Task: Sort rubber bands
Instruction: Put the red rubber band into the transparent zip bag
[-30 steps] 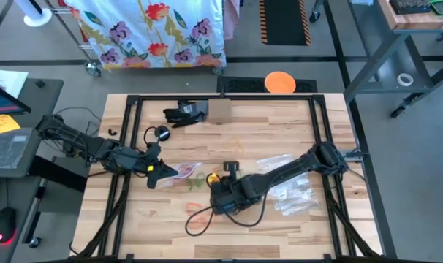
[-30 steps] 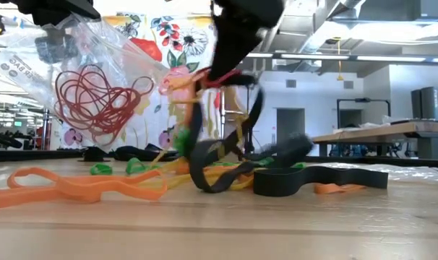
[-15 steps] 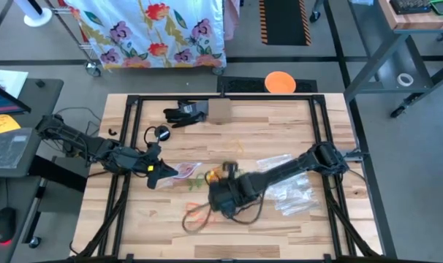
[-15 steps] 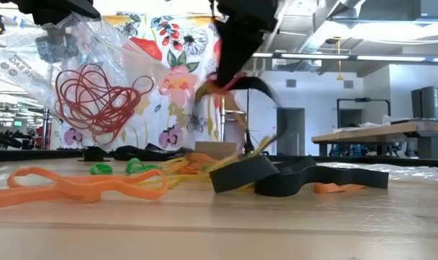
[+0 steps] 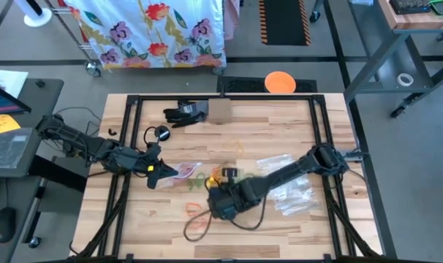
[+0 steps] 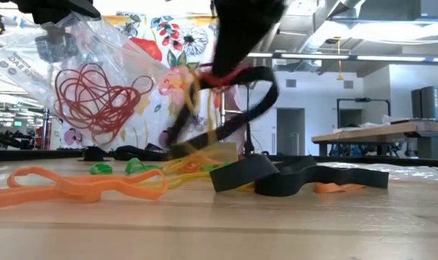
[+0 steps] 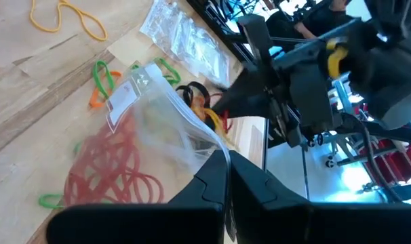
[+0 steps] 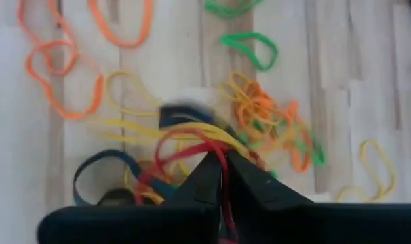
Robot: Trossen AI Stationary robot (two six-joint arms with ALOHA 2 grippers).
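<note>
Both arms are dark and jointed, with black cables trailing along them. Left tool (image 5: 157, 172) carries yellow markings; right tool (image 5: 216, 199) has black fingers (image 8: 209, 177) tapering to narrow tips.

I see a grey floor (image 5: 397, 161) around the wooden table (image 5: 280, 124). A flowered cloth (image 5: 152, 33) hangs behind it. Ceiling lights (image 6: 378, 58) shine, and a workbench (image 6: 381, 137) stands far behind.

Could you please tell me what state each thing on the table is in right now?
Left pincer: shut on the clear bag.
Clear bag: held up off the table, red bands inside.
Right pincer: pinching a red band, other bands dangling.
Red band: lifted.
Orange bands: loose on the table.
Green bands: loose on the table.
</note>
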